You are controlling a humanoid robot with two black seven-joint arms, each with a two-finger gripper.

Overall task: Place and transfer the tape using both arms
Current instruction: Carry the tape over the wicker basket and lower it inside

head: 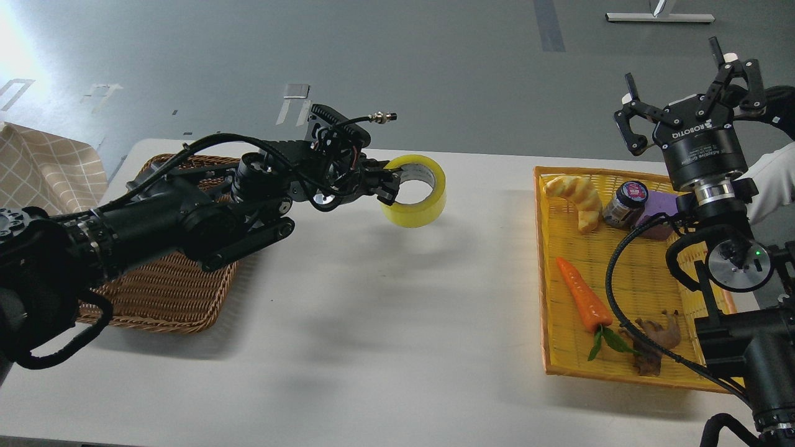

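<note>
A white bench (348, 323) fills the lower part of the head view, with grey floor beyond it marked by pale tape patches and a darker stripe. A checked beige cloth (43, 164) lies at the far left edge. On the bench's left sits a brown wicker basket (168, 292); on its right, a yellow tray (646, 273) holds a toy croissant (581, 198), a dark jar (626, 203), a purple block (658, 214), an orange toy carrot (581, 292) and a brown figure (655, 341).

The left tool (388, 183) reaches over the middle of the bench and is clamped on the tape (419, 195), its fingers pinching the roll's near wall, one tip inside the core. The roll hangs tilted above the bench, casting a shadow below, well apart from both containers.

The right tool (689, 99) is raised above the tray's far corner, pointing up, its fingers spread apart and empty.
</note>
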